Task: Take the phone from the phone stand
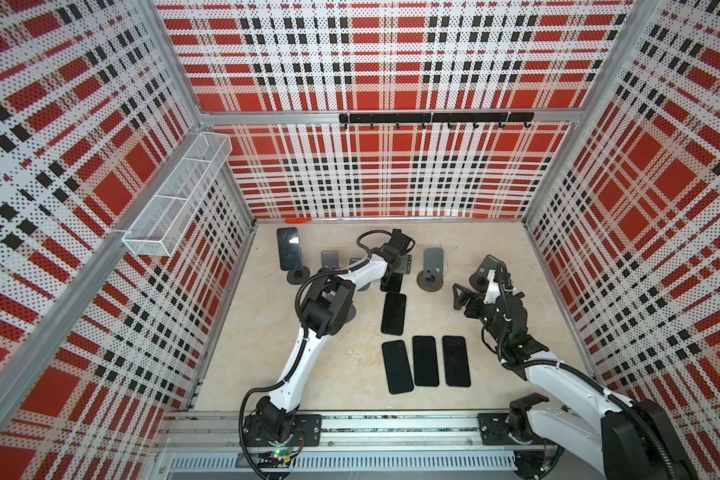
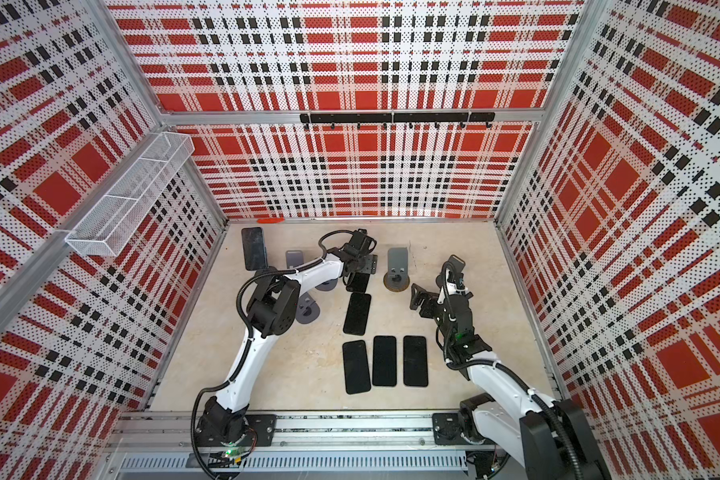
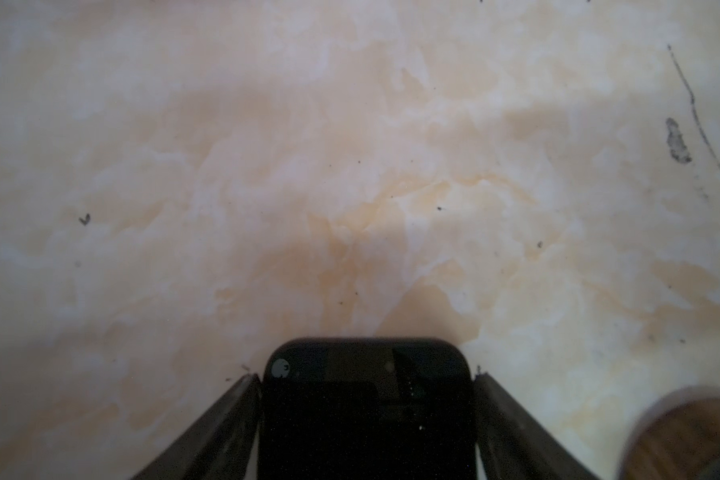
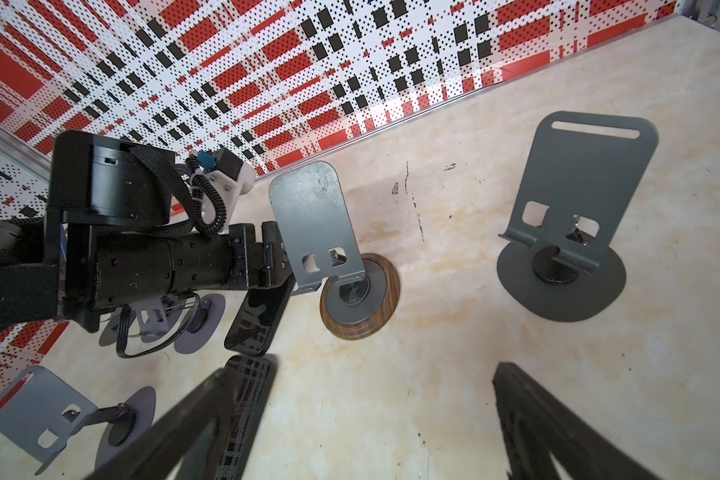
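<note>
One black phone (image 1: 288, 248) still leans upright on a phone stand (image 1: 298, 275) at the far left of the table; it also shows in the second top view as the phone (image 2: 253, 248). My left gripper (image 1: 395, 274) is lowered over another black phone (image 1: 391, 284) lying flat mid-table. In the left wrist view my left gripper (image 3: 366, 376) straddles this phone (image 3: 366, 415), thin slivers of table showing between each finger and its edges. My right gripper (image 1: 458, 297) hovers open and empty at the right; in its wrist view the right gripper (image 4: 364, 374) has bare table between its fingers.
Several black phones lie flat, one (image 1: 393, 313) mid-table and three side by side (image 1: 425, 360) nearer the front. Empty grey stands include one with a wooden base (image 1: 430, 284), one (image 4: 578, 208) near my right gripper, and others (image 1: 329, 259) beside the left arm.
</note>
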`<state>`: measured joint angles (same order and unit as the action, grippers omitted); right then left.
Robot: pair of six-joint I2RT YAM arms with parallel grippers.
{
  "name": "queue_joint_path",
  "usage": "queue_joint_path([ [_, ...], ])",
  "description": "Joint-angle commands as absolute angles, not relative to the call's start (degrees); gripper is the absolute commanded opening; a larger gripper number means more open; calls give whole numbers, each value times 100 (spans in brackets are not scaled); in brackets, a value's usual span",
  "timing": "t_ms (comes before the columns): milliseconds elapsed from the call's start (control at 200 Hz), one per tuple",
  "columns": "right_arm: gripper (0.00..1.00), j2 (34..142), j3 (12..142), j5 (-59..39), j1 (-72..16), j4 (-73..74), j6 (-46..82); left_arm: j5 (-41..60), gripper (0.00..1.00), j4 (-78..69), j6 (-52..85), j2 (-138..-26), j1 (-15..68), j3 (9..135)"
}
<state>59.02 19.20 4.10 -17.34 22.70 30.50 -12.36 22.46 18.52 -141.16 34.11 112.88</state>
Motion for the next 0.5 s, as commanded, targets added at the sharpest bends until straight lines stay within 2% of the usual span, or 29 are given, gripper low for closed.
queue_joint_path([
  [0, 100, 5810, 1882, 422, -1752, 2435, 3067, -1347, 82, 2394, 1786, -14189, 3385, 11390],
  [491, 100, 5915, 1905, 510, -1750, 2435, 3041, -1920, 85, 2365, 1549, -13378, 3555, 11802],
])
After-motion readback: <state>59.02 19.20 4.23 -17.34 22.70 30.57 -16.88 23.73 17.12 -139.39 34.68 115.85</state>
